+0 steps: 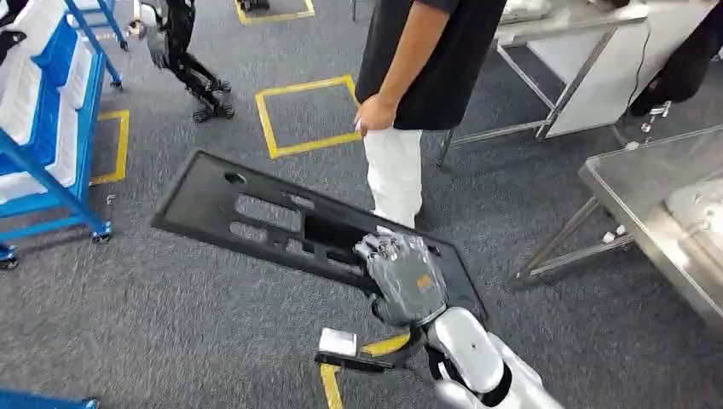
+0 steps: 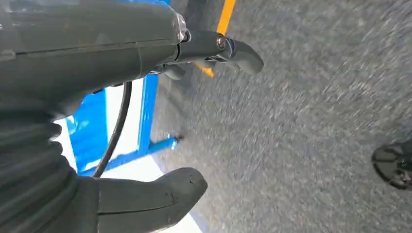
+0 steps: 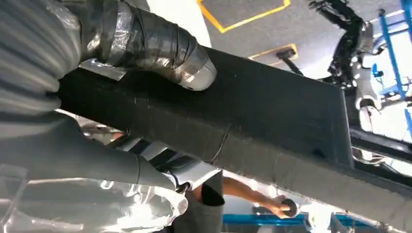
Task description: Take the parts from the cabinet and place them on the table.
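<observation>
- Our right hand (image 1: 407, 277) grips the near end of the black panel (image 1: 256, 217), fingers over its top face and thumb under its edge.
- Our left hand (image 2: 145, 121) holds nothing, fingers apart above the grey carpet (image 2: 316, 121).
- The panel juts out over the carpet, tilted, toward the blue cabinet (image 1: 47, 128).
- A person (image 1: 409, 85) stands just beyond it.
- The metal table (image 1: 673, 221) stands to our right.

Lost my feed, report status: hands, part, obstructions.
Right hand grips black panel over the carpet. Left hand open, holding nothing. Person standing just beyond panel; steel table off to the right.
</observation>
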Robot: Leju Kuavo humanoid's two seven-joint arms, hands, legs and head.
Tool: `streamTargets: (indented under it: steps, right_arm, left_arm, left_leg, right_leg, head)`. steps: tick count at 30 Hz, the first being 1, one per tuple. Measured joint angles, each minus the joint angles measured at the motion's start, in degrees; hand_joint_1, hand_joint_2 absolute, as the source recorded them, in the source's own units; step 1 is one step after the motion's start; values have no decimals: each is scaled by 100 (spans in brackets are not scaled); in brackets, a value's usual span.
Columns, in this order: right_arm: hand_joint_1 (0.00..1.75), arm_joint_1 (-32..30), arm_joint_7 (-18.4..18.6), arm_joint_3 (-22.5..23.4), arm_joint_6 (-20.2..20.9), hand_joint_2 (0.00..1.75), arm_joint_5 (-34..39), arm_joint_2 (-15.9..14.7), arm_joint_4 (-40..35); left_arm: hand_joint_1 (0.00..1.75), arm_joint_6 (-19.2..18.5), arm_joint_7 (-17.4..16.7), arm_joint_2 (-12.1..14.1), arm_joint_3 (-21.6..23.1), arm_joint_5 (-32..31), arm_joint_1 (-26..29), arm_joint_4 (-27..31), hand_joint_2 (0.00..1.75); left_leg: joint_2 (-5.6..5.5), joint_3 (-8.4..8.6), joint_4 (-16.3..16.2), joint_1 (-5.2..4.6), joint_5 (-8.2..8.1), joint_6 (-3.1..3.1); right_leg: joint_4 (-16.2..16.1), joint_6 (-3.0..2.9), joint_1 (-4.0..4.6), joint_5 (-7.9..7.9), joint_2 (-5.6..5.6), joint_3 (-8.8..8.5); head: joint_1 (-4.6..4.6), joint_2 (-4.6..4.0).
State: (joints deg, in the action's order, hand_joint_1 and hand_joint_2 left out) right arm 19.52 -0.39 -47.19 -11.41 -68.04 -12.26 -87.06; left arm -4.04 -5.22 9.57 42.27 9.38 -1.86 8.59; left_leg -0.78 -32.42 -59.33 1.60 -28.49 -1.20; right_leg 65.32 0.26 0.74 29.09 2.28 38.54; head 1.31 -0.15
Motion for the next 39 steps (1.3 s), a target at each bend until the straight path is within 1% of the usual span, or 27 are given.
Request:
streamTargets:
  steps: [2, 4, 5, 7, 8, 9, 12, 13, 15, 16, 18, 19, 20, 22, 23, 24, 27, 28, 29, 30, 31, 33, 34, 36, 37, 38, 39]
  right_arm:
    - [175, -4, 0, 2, 0, 175, 0, 0, 0]
    - [175, -26, -2, 4, 2, 175, 0, -24, 2]
    - [175, -27, -4, 7, 2, 175, 0, -39, 2]
    - [175, -27, -4, 22, -2, 175, -2, -48, 2]
    - [175, -25, -11, 33, -2, 175, -2, -48, 2]
    - [175, -24, -15, 39, -2, 175, -2, -48, 2]
    - [175, -37, -20, 61, -6, 175, -5, -72, 0]
    - [175, -38, -20, 79, -7, 175, -7, -83, -4]
    - [175, -29, -20, 94, -9, 175, -7, -87, -17]
    - [175, -19, -22, 94, -9, 175, -7, -83, -17]
    - [175, -50, -37, 94, -9, 175, -7, -83, -17]
    - [175, -66, -37, 94, -9, 175, -7, -83, -15]
    - [175, -71, -37, 94, -9, 175, -7, -83, -15]
    - [175, -71, -42, 96, -9, 175, -7, -81, -15]
    - [175, -75, -48, 96, -9, 175, -7, -83, -15]
    - [175, -70, -50, 96, -9, 175, -7, -83, -18]
    - [175, -96, -57, 98, -11, 175, -4, -85, -17]
    - [175, -94, -55, 103, -11, 175, -4, -87, -17]
    - [175, -113, -55, 113, -13, 175, -4, -92, -20]
    - [175, -94, -57, 118, -13, 175, -4, -98, -28]
    - [175, -81, -57, 118, -13, 175, -4, -98, -28]
    - [175, -97, -57, 118, -11, 175, -4, -98, -28]
    - [175, -109, -57, 118, -11, 175, -4, -98, -28]
    - [175, -113, -57, 120, -9, 175, -4, -111, -28]
    - [175, -107, -61, 120, -11, 175, -4, -113, -28]
    - [175, -98, -78, 122, -9, 175, -4, -111, -28]
    - [175, -80, -107, 125, -4, 175, -4, -111, -28]
  left_arm:
    - [0, 2, 2, 0, 22, -2, 26, -2, 175]
    - [0, 2, 4, 6, 24, 0, 27, -4, 175]
    - [0, 2, 7, 7, 26, 0, 26, -4, 175]
    - [0, 11, 13, 7, 33, -4, 19, -4, 175]
    - [0, 11, 13, 7, 39, -11, 21, -4, 175]
    - [0, 13, 13, 4, 50, -11, 20, -4, 175]
    - [0, 17, 15, 0, 57, -11, -16, -4, 175]
    - [0, 24, 15, 0, 57, -11, -39, -4, 175]
    - [0, 46, 15, 0, 59, -13, -37, -4, 175]
    - [0, 52, 13, -2, 61, -15, -35, -4, 175]
    - [0, 55, -2, -2, 63, -22, -31, -7, 175]
    - [0, 55, -7, -2, 63, -22, -20, -7, 175]
    - [0, 55, -4, -2, 68, -20, -1, -7, 175]
    - [0, 55, 7, 9, 68, -13, 15, -7, 175]
    - [0, 55, 11, 19, 68, -13, 23, -9, 175]
    - [0, 55, 11, 22, 68, -13, 37, -26, 175]
    - [0, 55, 15, 24, 68, -13, -20, -26, 175]
    - [0, 55, 15, 24, 68, -13, -28, -24, 175]
    - [0, 55, 11, 15, 70, -13, -24, -24, 175]
    - [0, 55, 13, 20, 70, -13, -18, -24, 175]
    - [0, 55, 13, 20, 70, -13, -5, -24, 175]
    - [0, 57, 11, 20, 70, -13, 16, -24, 175]
    - [0, 57, 11, 20, 70, -13, 17, -24, 175]
    - [0, 57, 11, 17, 70, -7, 17, -24, 175]
    - [0, 55, 9, 15, 70, 2, 14, -24, 175]
    - [0, 52, 9, 13, 70, 9, 14, -24, 175]
    - [0, 52, 9, 13, 68, 22, 17, -26, 175]
  left_leg:
    - [159, 16, 6, -18, -21, -13]
    - [316, 40, 6, -18, -58, -8]
    - [382, 65, 6, -18, -82, -4]
    - [516, 152, 7, -18, -141, 21]
    - [578, 195, 17, -19, -174, 43]
    - [622, 207, 11, -60, -206, 91]
    - [812, 314, 83, -36, -248, 179]
    - [852, 375, 110, -33, -293, 229]
    - [282, 222, -297, 4, -506, 228]
    - [153, -27, -754, 5, -711, 227]
    - [102, -518, -1551, -6, -968, 246]
    - [101, -653, -1672, -5, -895, 249]
    - [97, -636, -1480, -5, -649, 243]
    - [-8, -340, -613, -2, -33, 218]
    - [-229, -193, -257, 1, 71, 190]
    - [-384, -165, -190, 7, -18, 186]
    - [-240, -116, -115, -47, -17, 111]
    - [-171, -86, -57, 2, 9, 70]
    - [-60, -35, 5, 17, 33, 31]
    - [-20, 5, 51, 22, 38, 1]
    - [70, 28, 71, 6, 37, -30]
    - [223, 45, 70, 0, 4, -37]
    - [298, 59, 70, 3, -15, -27]
    - [439, 118, 70, 15, -68, 2]
    - [512, 171, 70, 22, -104, 23]
    - [570, 225, 70, 22, -141, 47]
    - [624, 255, 82, -7, -172, 90]
  right_leg:
    - [867, 55, -55, 360, -166, 473]
    - [1176, 91, -109, 314, -198, 702]
    - [949, 97, -122, 118, -213, 613]
    - [-59, 67, -124, -428, -362, 106]
    - [-451, 37, -76, -460, -648, -83]
    - [-503, 5, 15, -414, -687, -118]
    - [-498, -91, 59, -379, -461, -114]
    - [-603, -138, 20, -408, -381, -212]
    - [-689, -225, -20, -420, -289, -306]
    - [-686, -251, -19, -411, -217, -312]
    - [-658, -290, 3, -379, -77, -317]
    - [-636, -289, 8, -366, 19, -320]
    - [-609, -278, 8, -343, 129, -330]
    - [-524, -246, 0, -285, 299, -349]
    - [-475, -221, -19, -243, 362, -334]
    - [-430, -185, 10, -227, 421, -292]
    - [-473, -75, -64, -275, 609, -252]
    - [-487, -41, -31, -280, 680, -252]
    - [-431, -35, -31, -230, 519, -253]
    - [-248, 15, -10, -106, 175, -168]
    - [153, 59, -40, 100, -40, 42]
    - [949, 116, -105, 377, -171, 492]
    - [1115, 140, -136, 364, -193, 612]
    - [703, 176, -175, -13, -238, 461]
    - [164, 173, -181, -314, -321, 195]
    - [-337, 154, -174, -548, -516, -66]
    - [-491, 136, -81, -427, -754, -147]
  head:
    - [-4, 0]
    - [-4, 0]
    - [-4, 0]
    - [-4, 0]
    - [-4, 0]
    - [-7, 0]
    - [-4, 0]
    - [-2, 0]
    - [2, 0]
    - [0, 0]
    - [-2, 0]
    - [-2, 0]
    - [0, 0]
    - [0, 0]
    - [-2, 0]
    - [0, 0]
    - [2, 0]
    - [-2, 0]
    - [3, 0]
    - [-41, 0]
    - [-37, 0]
    - [-39, 0]
    - [-37, 0]
    - [-39, 0]
    - [-39, 0]
    - [-42, 0]
    - [-39, 0]
